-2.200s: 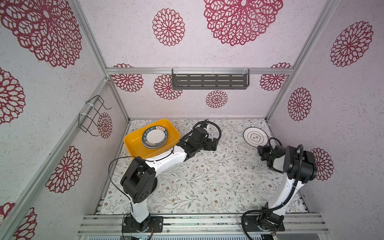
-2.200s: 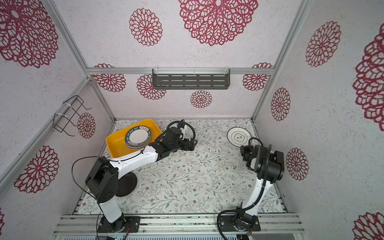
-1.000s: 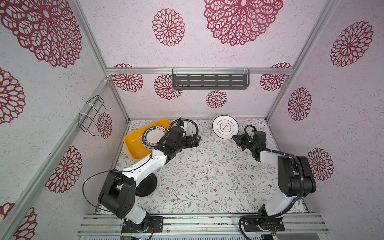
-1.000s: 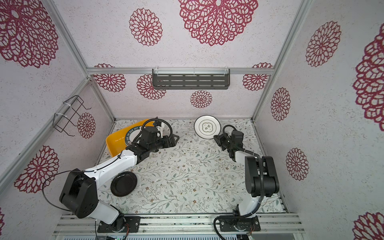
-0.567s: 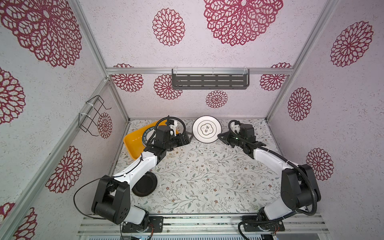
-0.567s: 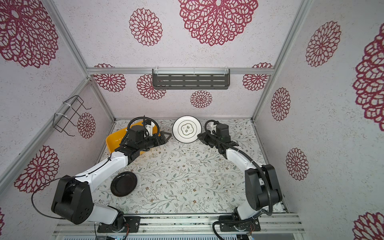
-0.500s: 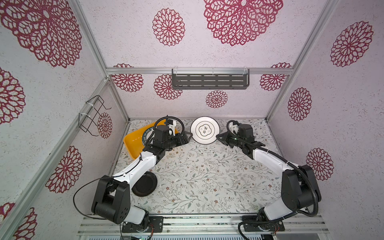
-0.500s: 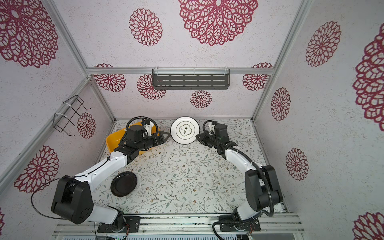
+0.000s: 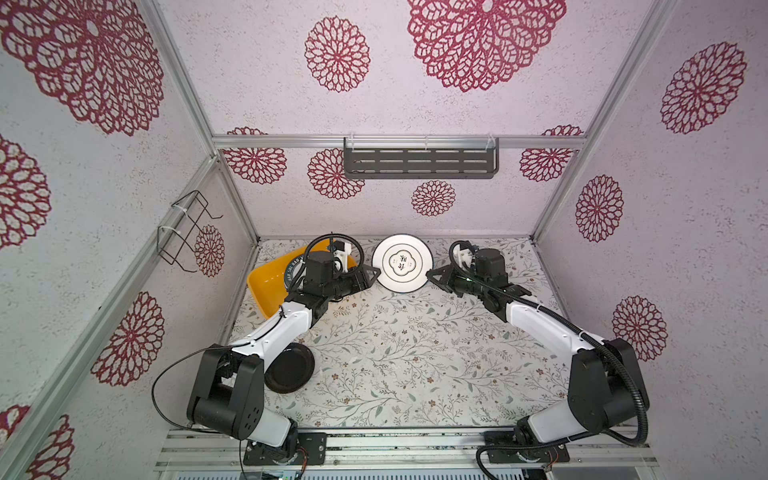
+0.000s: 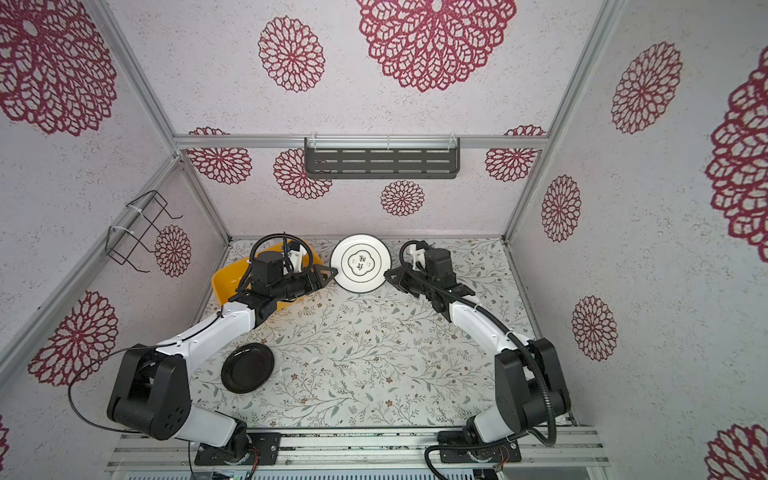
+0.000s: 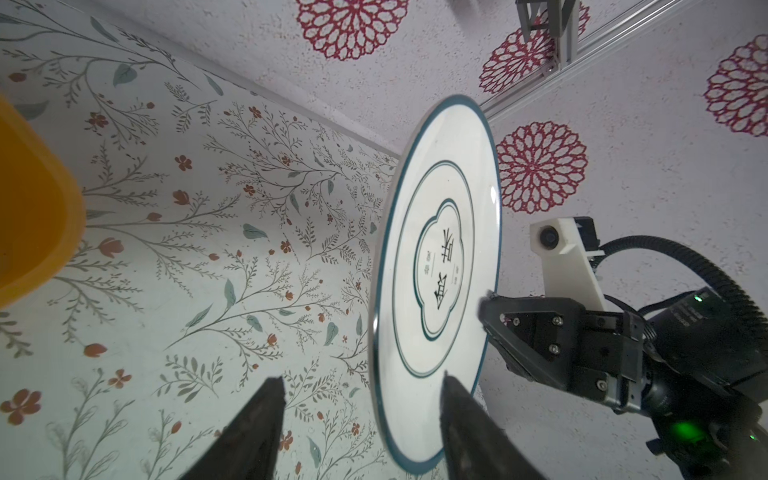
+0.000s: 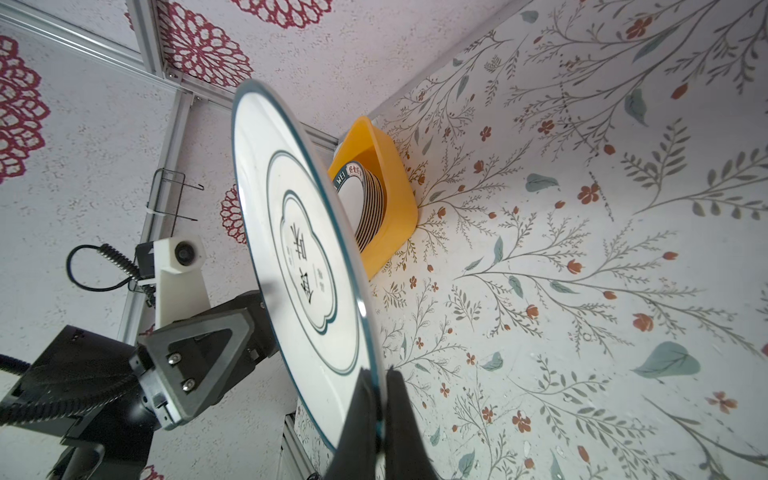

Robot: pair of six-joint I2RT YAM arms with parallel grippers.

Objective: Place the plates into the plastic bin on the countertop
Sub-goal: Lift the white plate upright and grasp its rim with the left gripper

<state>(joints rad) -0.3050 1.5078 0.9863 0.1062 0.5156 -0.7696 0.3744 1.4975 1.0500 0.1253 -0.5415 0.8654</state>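
Countertop (image 9: 395,353): white, printed with leafy vines, enclosed by three white walls with red flower medallions.

Front left: one black plate (image 10: 247,368), flat on the countertop.

Mid-depth: two arms. The right gripper (image 12: 379,382) is clamped on the rim of one white flower-outline plate (image 9: 402,262), held raised at back centre. The left gripper (image 9: 371,275) has its jaws apart, astride the opposite rim.

Back left: one yellow-orange bin (image 9: 266,291) holding one plate stack (image 12: 365,208), number unreadable.

Back wall: one grey slotted shelf (image 9: 419,162).
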